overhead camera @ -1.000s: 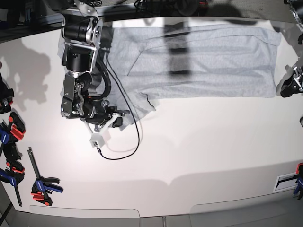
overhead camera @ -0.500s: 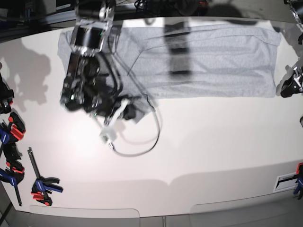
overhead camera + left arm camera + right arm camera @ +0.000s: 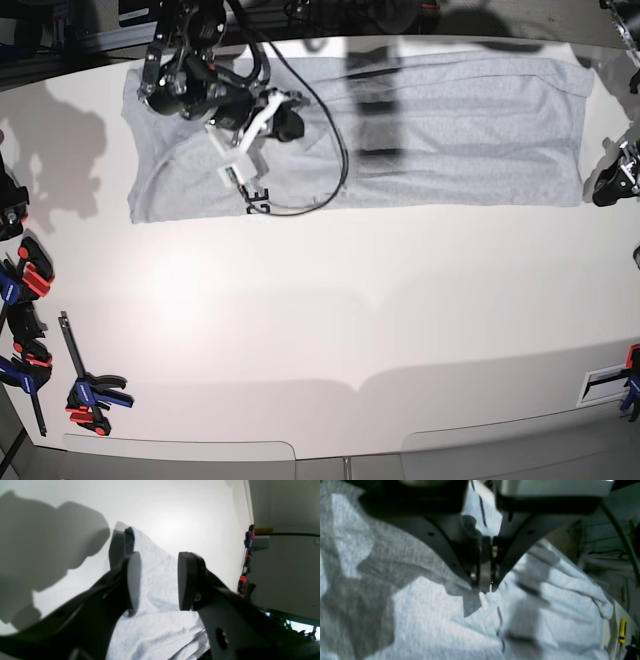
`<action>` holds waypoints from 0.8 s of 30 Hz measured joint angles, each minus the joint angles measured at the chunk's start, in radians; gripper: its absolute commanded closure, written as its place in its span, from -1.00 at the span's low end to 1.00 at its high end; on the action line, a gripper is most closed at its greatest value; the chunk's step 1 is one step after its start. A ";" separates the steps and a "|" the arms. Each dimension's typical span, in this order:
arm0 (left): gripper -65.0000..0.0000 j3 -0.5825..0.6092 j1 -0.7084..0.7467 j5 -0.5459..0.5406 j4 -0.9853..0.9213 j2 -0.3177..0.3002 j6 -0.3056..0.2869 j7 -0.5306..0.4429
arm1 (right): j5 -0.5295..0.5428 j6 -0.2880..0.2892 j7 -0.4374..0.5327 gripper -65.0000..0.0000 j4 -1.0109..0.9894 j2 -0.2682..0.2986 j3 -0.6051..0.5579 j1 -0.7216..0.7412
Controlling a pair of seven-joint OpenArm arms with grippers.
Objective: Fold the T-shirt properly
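The light grey T-shirt (image 3: 450, 130) lies spread as a long band along the far side of the white table, its front edge straight. My right gripper (image 3: 288, 118) hovers over the shirt's left part. In the right wrist view its fingers (image 3: 485, 582) are pressed together, pinching grey T-shirt (image 3: 425, 620) fabric at the tips. My left gripper (image 3: 612, 180) sits at the table's right edge, just beside the shirt's right side. In the left wrist view the left gripper (image 3: 160, 580) stands open above an edge of the T-shirt (image 3: 160, 625), with nothing between its pads.
A black cable (image 3: 325, 190) loops from the right arm over the shirt's front edge. Red, blue and black clamps (image 3: 90, 392) lie along the table's left edge, and more clamps (image 3: 630, 375) with a label sit at the right front. A seam crosses the table's front.
My right arm swung from in front of the shirt's left end back over the shirt, carrying the hanging flap with it. The shirt's front edge is now straight. The left arm has not moved.
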 measured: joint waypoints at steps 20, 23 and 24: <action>0.01 0.000 0.067 0.000 0.000 -0.042 0.000 -0.005 | 0.152 0.015 0.061 0.12 0.048 0.003 0.000 0.121; 0.01 -0.001 0.112 -0.001 0.000 -0.044 0.000 -0.005 | 0.119 0.016 0.060 0.12 0.048 0.005 0.000 0.140; 0.01 -0.001 0.129 -0.002 0.000 -0.044 0.000 -0.004 | 0.097 0.016 0.060 0.12 0.048 0.005 0.000 0.145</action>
